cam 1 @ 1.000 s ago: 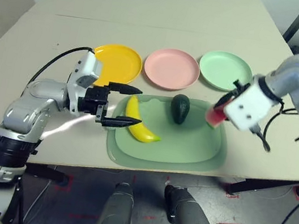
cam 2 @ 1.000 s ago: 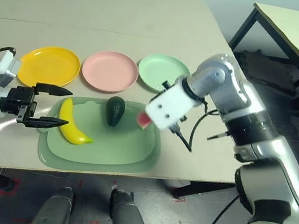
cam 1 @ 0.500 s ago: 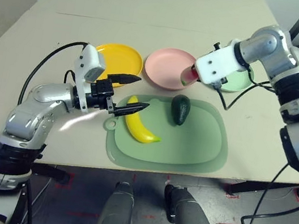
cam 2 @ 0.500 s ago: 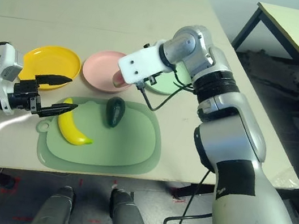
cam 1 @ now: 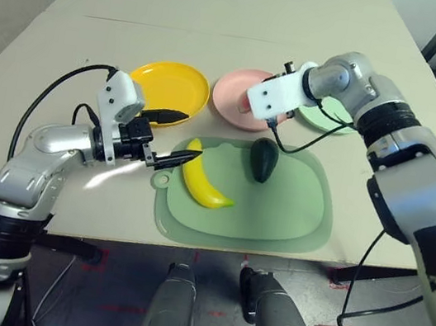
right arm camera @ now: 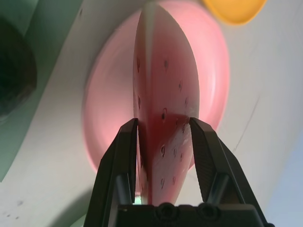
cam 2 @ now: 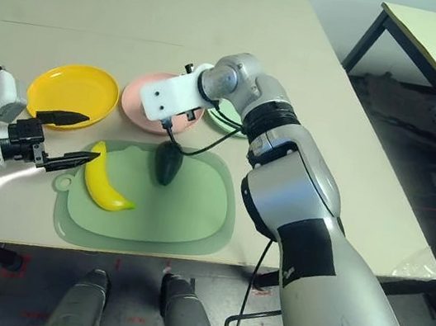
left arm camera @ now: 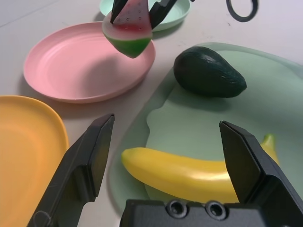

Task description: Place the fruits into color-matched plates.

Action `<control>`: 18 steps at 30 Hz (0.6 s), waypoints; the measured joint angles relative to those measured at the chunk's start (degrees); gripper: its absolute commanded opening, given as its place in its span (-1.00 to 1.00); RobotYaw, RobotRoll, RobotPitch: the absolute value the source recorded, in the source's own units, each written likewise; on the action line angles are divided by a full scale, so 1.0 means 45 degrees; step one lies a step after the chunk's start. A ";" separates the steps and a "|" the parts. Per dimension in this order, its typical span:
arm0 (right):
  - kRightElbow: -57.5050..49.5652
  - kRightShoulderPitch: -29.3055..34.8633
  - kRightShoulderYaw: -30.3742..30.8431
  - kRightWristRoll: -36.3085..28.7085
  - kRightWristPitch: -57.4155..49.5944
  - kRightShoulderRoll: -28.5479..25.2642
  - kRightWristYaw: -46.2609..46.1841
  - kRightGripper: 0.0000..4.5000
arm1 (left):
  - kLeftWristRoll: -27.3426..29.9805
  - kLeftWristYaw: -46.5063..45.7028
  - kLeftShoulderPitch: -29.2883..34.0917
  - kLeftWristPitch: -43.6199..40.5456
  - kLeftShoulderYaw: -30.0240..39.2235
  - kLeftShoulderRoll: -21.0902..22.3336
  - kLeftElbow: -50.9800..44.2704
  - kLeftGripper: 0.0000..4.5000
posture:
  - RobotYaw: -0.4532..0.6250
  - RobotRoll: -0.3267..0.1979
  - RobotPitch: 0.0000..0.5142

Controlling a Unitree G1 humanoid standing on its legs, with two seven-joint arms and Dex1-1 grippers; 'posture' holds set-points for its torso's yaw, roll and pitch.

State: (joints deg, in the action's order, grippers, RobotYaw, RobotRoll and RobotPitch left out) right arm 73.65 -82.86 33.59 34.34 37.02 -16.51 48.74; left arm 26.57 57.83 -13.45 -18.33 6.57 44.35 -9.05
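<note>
Right claw around watermelon wedge, rind hidden.

The toy watermelon wedge is red with dark seed specks and green rind. Below it lies the round pink plastic plate.

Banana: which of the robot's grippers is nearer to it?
Left. The left gripper sits open just beside the banana; the right gripper holds the watermelon over the pink plate.
</note>
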 measured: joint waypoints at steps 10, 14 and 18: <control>0.0298 0.0352 0.0011 0.0602 -0.0520 -0.0174 -0.0970 -0.24 | -0.0221 0.0130 -0.0198 0.0236 -0.0057 -0.0058 0.0186 1.00 | -0.16 0.25 -0.29; 0.0298 0.0506 0.0009 0.0605 -0.0508 -0.0182 -0.0970 -0.08 | -0.0252 0.0132 -0.0222 0.0232 -0.0057 -0.0058 0.0186 1.00 | -0.16 0.25 -0.29; 0.0297 0.0528 0.0007 0.0601 -0.0484 -0.0172 -0.0973 0.46 | -0.0253 0.0126 -0.0317 0.0159 -0.0060 -0.0058 0.0179 1.00 | -0.16 0.25 -0.28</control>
State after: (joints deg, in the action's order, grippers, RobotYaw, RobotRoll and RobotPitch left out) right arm 74.98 -80.48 33.62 37.05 34.84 -17.29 44.37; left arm 25.43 58.40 -14.88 -17.62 6.30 44.09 -8.24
